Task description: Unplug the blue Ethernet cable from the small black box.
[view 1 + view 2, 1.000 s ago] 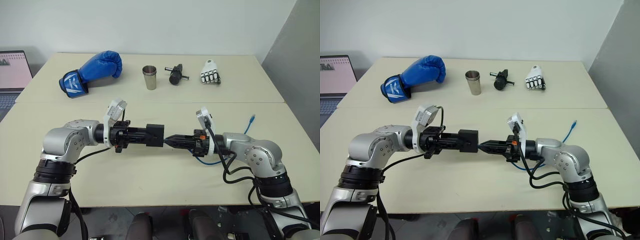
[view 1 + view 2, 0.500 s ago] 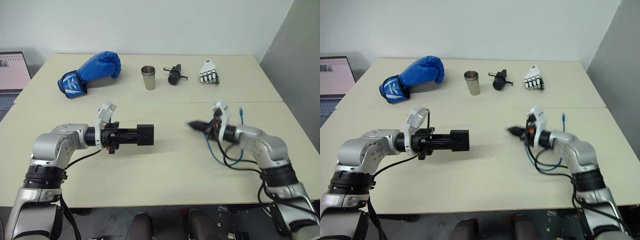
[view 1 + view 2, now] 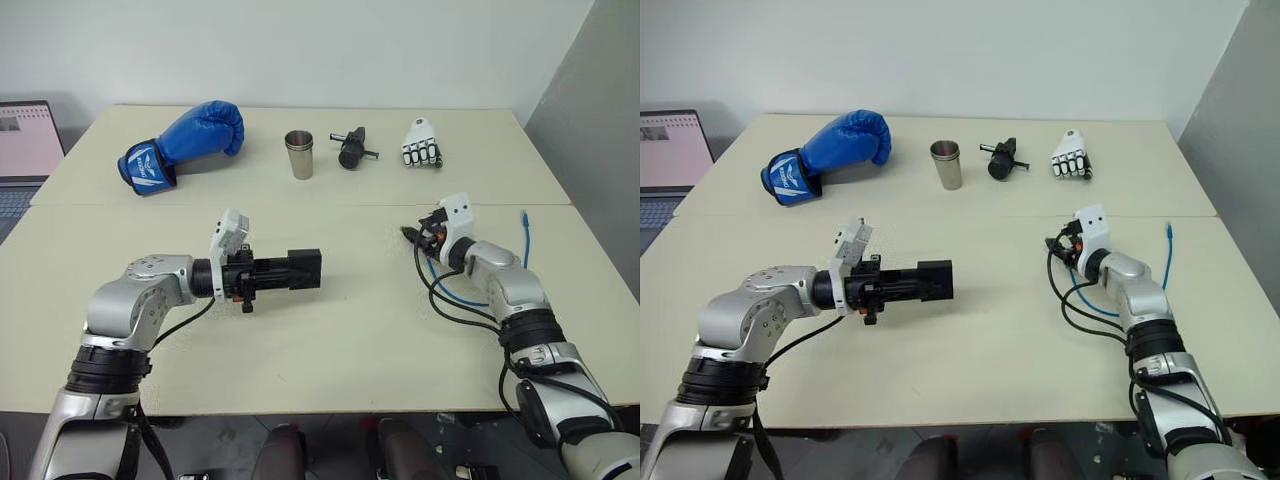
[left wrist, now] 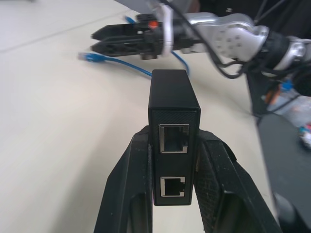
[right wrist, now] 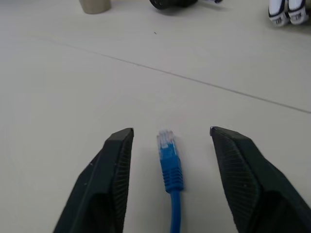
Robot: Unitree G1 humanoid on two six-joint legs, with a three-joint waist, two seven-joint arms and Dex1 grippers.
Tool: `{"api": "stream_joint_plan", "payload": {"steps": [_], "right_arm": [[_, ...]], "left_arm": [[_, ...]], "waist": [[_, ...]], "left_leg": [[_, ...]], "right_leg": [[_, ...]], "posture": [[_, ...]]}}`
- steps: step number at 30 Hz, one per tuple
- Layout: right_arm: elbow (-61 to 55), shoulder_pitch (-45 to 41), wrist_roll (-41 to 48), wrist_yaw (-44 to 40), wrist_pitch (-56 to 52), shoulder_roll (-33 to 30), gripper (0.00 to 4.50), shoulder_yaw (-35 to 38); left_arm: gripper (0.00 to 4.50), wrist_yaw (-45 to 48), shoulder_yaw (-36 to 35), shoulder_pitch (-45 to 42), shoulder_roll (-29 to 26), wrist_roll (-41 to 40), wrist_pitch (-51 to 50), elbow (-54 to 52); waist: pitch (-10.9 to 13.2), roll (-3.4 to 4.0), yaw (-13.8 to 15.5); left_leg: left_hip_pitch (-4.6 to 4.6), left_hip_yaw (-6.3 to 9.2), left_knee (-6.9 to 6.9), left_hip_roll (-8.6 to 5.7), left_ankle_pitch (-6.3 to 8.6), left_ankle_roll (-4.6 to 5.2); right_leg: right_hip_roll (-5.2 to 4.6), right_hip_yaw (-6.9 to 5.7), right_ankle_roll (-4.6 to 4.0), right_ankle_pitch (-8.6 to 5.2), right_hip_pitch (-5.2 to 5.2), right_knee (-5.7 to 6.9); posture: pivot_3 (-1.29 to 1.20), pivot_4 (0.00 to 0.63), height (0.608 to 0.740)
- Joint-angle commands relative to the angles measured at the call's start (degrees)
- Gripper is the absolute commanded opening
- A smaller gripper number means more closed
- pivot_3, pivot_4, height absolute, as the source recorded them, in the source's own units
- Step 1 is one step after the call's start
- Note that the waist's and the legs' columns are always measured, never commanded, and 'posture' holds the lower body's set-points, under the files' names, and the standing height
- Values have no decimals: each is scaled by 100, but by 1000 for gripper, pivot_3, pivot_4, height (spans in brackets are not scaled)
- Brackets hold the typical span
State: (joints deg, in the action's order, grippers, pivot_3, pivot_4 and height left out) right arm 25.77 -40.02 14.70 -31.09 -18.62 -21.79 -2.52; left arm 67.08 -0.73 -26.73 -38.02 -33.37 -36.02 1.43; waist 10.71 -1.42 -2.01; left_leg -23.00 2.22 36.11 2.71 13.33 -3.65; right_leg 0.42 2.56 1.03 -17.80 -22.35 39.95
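Across the pale table (image 3: 330, 350) we see everything laid out, two tabletops butted together with a seam running between them. At the far left edge sits a laptop (image 3: 25, 150), partly cut off by the frame. On the far tabletop a blue boxing glove (image 3: 185, 142) lies to the left, then a steel cup (image 3: 298, 154) standing upright, a black cylindrical tool with a metal rod (image 3: 351, 149), and a small white robotic hand (image 3: 421, 144) to the right, all well apart from our arms.

Nearer to us, our left gripper (image 4: 172, 160) is pinched shut on the small black box (image 3: 303, 269), which it holds above the near tabletop with its fingers (image 4: 133, 184) pressed against the box's two sides. From the left wrist we look straight at the box's end face, where two sockets sit one above the other, both with nothing plugged into them.

Our right gripper (image 5: 170, 141) rests to the right, its fingers (image 5: 114, 165) spread wide and gripping nothing. The blue Ethernet cable (image 3: 470, 298) lies loose on the table beside our right arm, unplugged. One plug (image 5: 167, 150) lies between the spread fingers, touching neither; the other plug (image 3: 523, 216) lies farther right.
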Motion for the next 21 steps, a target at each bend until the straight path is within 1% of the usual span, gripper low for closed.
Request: {"api": "stream_joint_plan", "payload": {"steps": [1,2,5,8,15,18,21], "right_arm": [[-999,151,71,-722,-101,-327,3831,-103],[-1406,240,164,-1007,-188,-430,3967,-194],[-2376,425,478,-1574,-599,-597,4001,-368],[-3046,517,616,-1750,-991,-601,4001,-569],[-3672,504,571,-1719,-1496,-350,4001,-1029],[-3718,443,513,-1717,-1589,-265,4001,-1188],[-3704,396,456,-1736,-1610,-239,4001,-1253]], "left_arm": [[781,-613,-331,-77,243,320,662,159],[781,-1052,-428,-125,426,576,1109,345],[781,-2075,-671,-203,824,1158,2105,836],[781,-2892,-840,-153,1060,1566,2628,1275],[781,-4107,-1023,-64,1335,2254,3925,2251],[781,-4447,-1147,-37,1489,2245,4114,2692],[781,-4497,-1190,3,1565,2202,4120,2934]], "waist": [[1,1,12],[1,2,16],[1,2,23],[1,1,0],[1,1,31],[0,1,32],[0,1,31]], "left_leg": [[1,0,0,-1,0,0],[0,1,1,-1,0,0],[-2,2,1,0,0,0],[0,1,3,0,0,0],[-1,10,5,-2,0,0],[-1,11,6,-5,0,0],[-2,11,6,-5,0,0]], "right_leg": [[0,0,0,0,0,1],[0,-1,0,0,1,0],[-1,-4,0,0,3,-6],[-3,0,0,1,3,-4],[-4,-8,1,1,5,-1],[-7,-10,1,1,8,-1],[-7,-13,1,1,7,-2]], "posture": [[0,150,740],[0,150,740],[0,150,740],[0,150,740],[0,150,740],[0,150,740],[0,150,740]]}}
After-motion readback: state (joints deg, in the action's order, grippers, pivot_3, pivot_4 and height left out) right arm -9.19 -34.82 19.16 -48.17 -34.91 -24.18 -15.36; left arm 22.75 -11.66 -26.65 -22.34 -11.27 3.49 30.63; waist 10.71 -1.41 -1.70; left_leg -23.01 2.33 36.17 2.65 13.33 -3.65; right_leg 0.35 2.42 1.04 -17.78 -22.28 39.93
